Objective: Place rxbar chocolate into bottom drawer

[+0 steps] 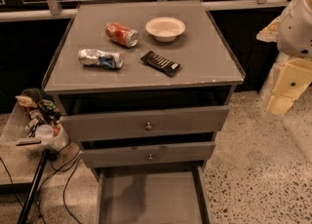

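Note:
The rxbar chocolate [160, 63] is a flat black wrapper with pale stripes. It lies on the grey cabinet top [204, 62], right of centre, in front of the white bowl. The bottom drawer [148, 198] is pulled out, a wide shallow grey tray with nothing in it. My gripper [285, 94] hangs at the far right edge of the view, off the cabinet's right side and above the floor, well away from the bar. It holds nothing that I can see.
A red soda can [122, 34] lies on its side at the back left of the top. A crushed silver-blue can [100, 58] lies in front of it. A white bowl [165, 28] stands at the back. The two upper drawers [146, 123] are slightly ajar. A cluttered bin [39, 121] and cables are at the left.

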